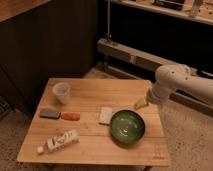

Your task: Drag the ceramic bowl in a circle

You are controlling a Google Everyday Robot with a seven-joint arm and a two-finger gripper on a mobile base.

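A green ceramic bowl [127,126] sits upright on the wooden table [90,92], right of centre and near the front. My white arm comes in from the right. Its gripper [140,104] hangs just above the table beyond the bowl's far right rim, close to the rim; I cannot tell whether it touches it.
On the table stand a clear plastic cup [61,92] at the back left, a dark flat block [49,113], an orange-red bar [70,116], a white packet [105,115] next to the bowl's left side, and a bottle lying on its side [59,141] at the front left. A metal rail [135,57] runs behind.
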